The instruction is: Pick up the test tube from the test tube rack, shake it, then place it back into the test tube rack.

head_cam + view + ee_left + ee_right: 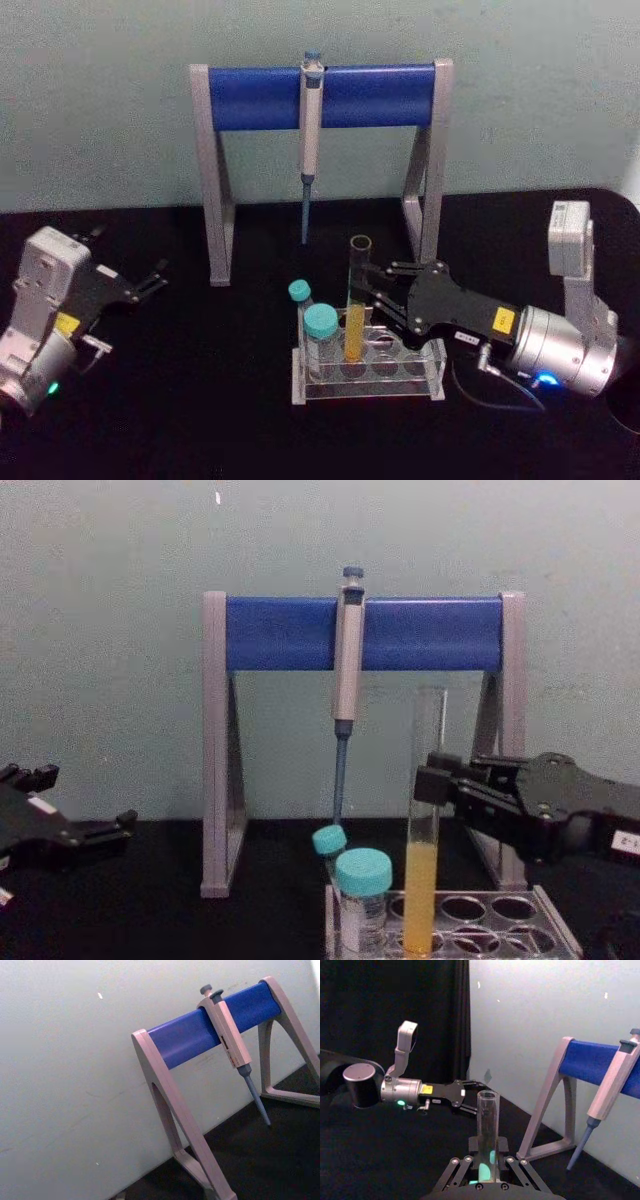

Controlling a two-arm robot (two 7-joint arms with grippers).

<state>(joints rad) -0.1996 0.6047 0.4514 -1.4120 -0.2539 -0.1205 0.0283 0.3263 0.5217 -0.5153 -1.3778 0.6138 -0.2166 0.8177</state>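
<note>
Test tube holding orange liquid is being lowered into rack by right gripper.

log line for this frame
right gripper: at test tube | test tube: upright in right gripper, being lowered into test tube rack | left gripper: open, idle at left

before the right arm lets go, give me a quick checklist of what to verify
1. Test tube standing upright in the test tube rack: not yet; still being lowered.
2. Right gripper level with the tube, above the liquid: ok.
3. Hold closed on the glass: ok.
4. Teal-capped tubes clear of a straight lowering: ok; they are shorter and stand beside it, toward the robot's left.
5. Pipette out of the lowering path: probably ok; it hangs from the stand farther back.
6. Left gripper off to the left, fingers open: ok.
</note>
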